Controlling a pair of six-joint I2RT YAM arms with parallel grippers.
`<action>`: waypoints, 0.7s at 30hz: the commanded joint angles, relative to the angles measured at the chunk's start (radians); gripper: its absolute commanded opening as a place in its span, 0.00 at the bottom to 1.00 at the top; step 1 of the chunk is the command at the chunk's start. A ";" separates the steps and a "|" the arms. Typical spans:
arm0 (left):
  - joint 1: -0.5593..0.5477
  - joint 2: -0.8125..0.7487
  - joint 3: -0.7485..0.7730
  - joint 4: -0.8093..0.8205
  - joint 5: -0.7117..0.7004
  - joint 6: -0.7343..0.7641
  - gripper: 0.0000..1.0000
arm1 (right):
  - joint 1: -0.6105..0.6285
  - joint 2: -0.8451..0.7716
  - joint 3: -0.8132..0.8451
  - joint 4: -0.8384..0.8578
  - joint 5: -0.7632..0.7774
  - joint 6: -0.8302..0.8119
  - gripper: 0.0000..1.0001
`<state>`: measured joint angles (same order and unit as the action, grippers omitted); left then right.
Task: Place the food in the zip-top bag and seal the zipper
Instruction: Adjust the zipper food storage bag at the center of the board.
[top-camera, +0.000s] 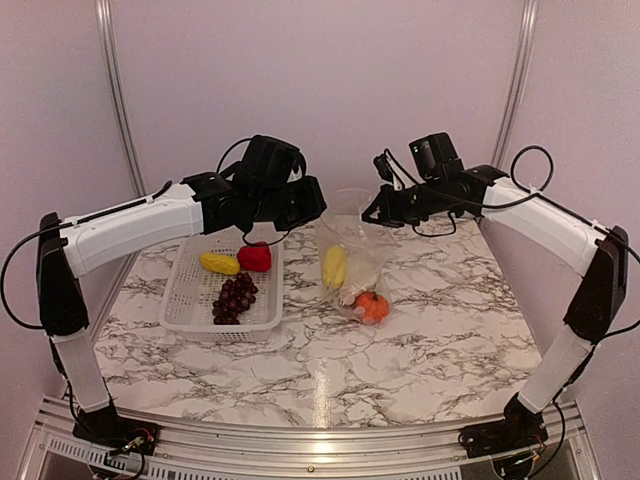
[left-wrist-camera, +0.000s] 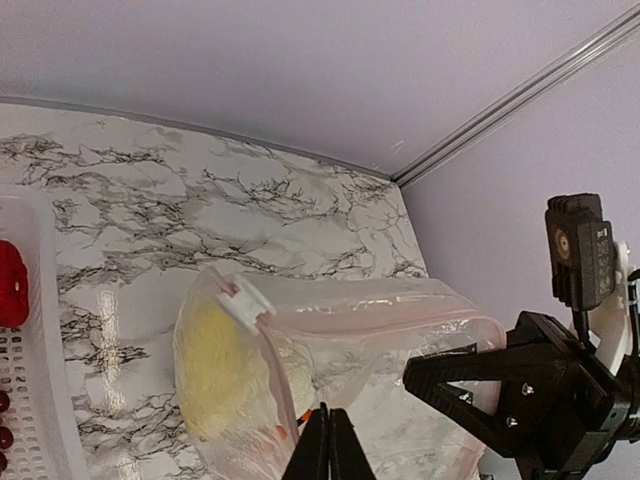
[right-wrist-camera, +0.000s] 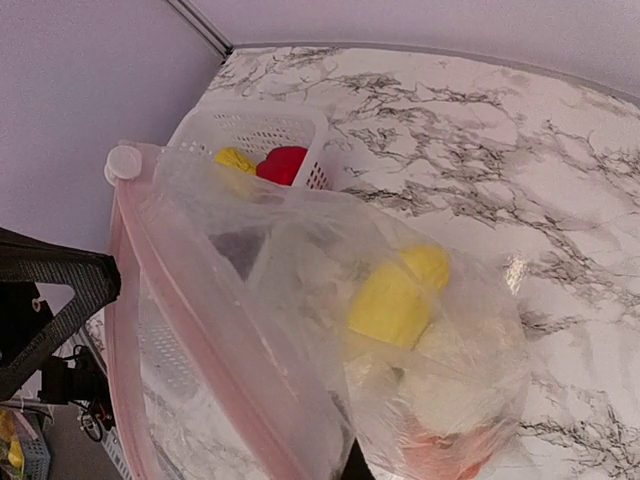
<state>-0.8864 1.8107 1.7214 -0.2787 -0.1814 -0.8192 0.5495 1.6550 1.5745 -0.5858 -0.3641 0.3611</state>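
The zip-top bag (top-camera: 352, 240) hangs open between my two grippers above the table. Its lower end holds a yellow piece (top-camera: 335, 266), a pale whitish piece (top-camera: 352, 291) and the orange fruit (top-camera: 372, 306). My left gripper (left-wrist-camera: 328, 440) is shut on the near lip of the bag's mouth, beside the pink zipper (left-wrist-camera: 262, 372). The white slider (left-wrist-camera: 245, 300) sits at the mouth's left end. My right gripper (top-camera: 373, 212) is shut on the mouth's opposite end, its fingers mostly hidden behind the bag (right-wrist-camera: 300, 330) in the right wrist view. Another yellow piece (top-camera: 219, 263), the red pepper (top-camera: 254, 258) and the grapes (top-camera: 234, 298) lie in the basket.
The white slotted basket (top-camera: 185, 300) stands on the marble table (top-camera: 420, 350) to the left of the bag. Pale walls with metal corner rails (top-camera: 118, 90) close in the back and sides.
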 joint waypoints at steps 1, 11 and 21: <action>-0.002 0.125 0.129 -0.009 0.113 0.001 0.00 | -0.058 0.003 0.071 -0.055 0.133 -0.022 0.00; -0.003 0.436 0.623 0.202 0.280 0.007 0.00 | -0.180 -0.089 0.237 -0.155 0.423 -0.112 0.00; 0.012 0.245 0.186 0.194 0.273 0.032 0.45 | -0.118 -0.162 -0.187 0.015 0.247 -0.022 0.00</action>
<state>-0.8841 2.1612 2.0972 -0.0750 0.0734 -0.8040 0.3901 1.4685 1.5059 -0.6281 -0.0502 0.2928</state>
